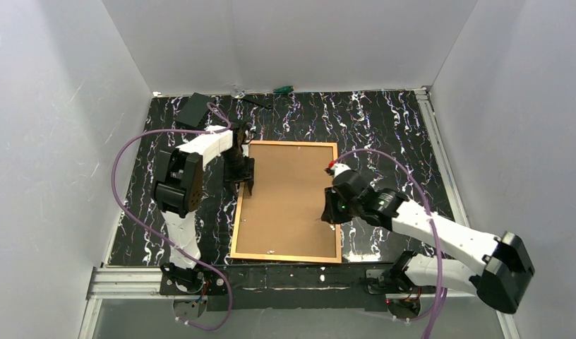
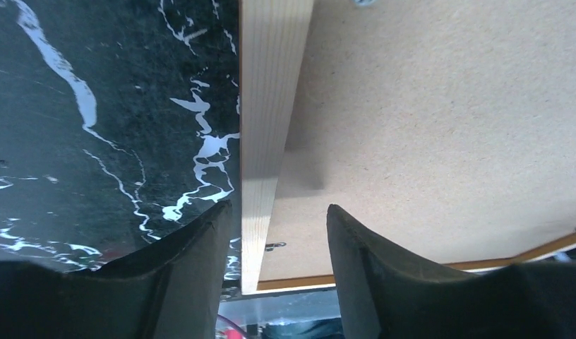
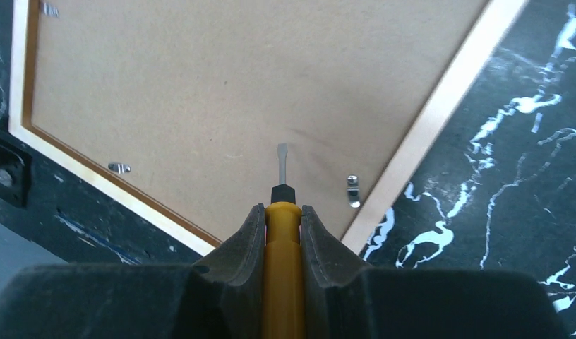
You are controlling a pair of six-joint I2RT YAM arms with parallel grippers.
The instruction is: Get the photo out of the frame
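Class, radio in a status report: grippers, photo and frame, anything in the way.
Left gripper open, astride frame rail. Right gripper shut on screwdriver, tip over photo, back up. Metal clip beside tip.

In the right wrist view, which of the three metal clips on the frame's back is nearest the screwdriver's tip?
The clip just right of the screwdriver tip, beside the right-hand rail of the frame; the other two lie far to the left.

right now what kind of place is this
Probably a lab robot cell: plain white walls box in a black marbled table, with a left arm and right arm mounted on an aluminium rail.
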